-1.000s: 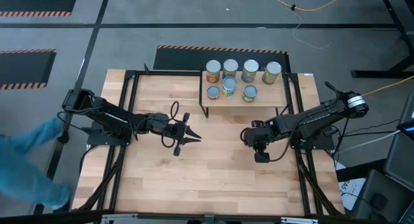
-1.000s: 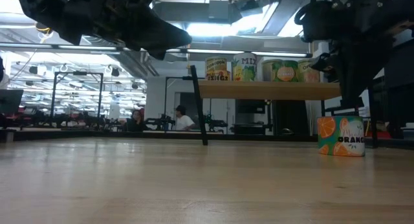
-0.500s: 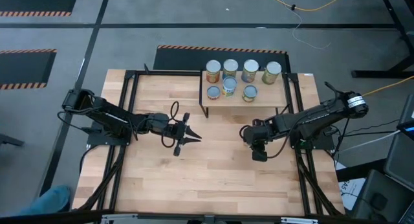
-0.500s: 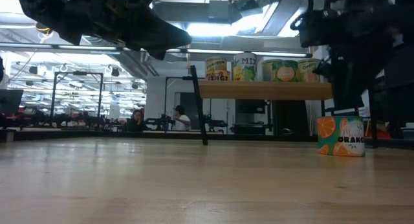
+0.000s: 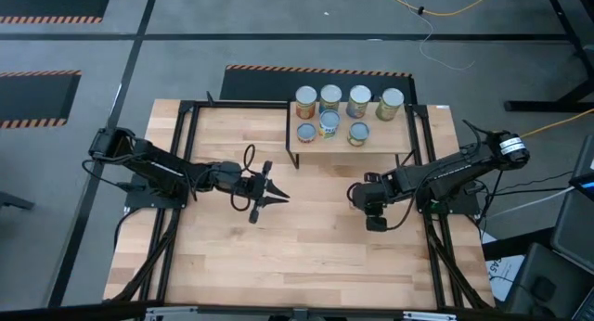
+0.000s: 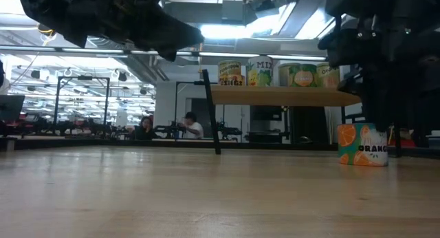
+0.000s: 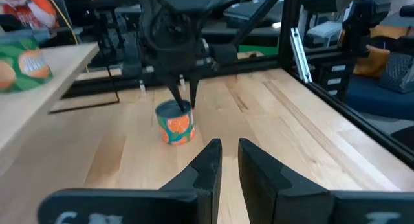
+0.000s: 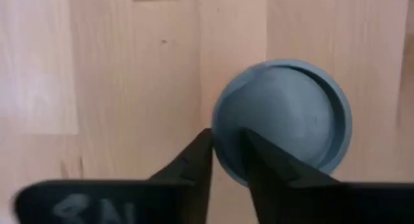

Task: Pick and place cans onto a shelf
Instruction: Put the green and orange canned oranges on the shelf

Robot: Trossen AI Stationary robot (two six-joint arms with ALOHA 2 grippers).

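Evidently the right gripper [image 8: 226, 156] hangs pointing straight down over the small orange-labelled tin with a grey-blue round top [image 8: 281, 117] so that its fingers can drop onto the rim from above. In the right wrist view the two dark fingers [image 8: 194, 162] stand only a narrow gap apart, their tips over the tin's near edge rather than either side of its body, so I judge nothing is held yet (a wider spread would be needed to straddle it). The left wrist view shows the same thing from across the table: the fingers point down at the top of the tin [image 7: 176, 122], which stands upright on the light wooden tabletop [image 5: 306, 247], directly below the tool.

The small shelf of pale wood with a thin black frame [image 5: 399, 134] lies beyond the right gripper, near it, with seven other tins with pale tops [image 5: 329, 100] grouped on it, so this last tin is presumably the one left to lift.

The right arm reaches in low from its table edge, wrist bent down. The left gripper [image 5: 278, 196] waits well apart, held level above the table, facing the tin, fingers nearly together and empty.
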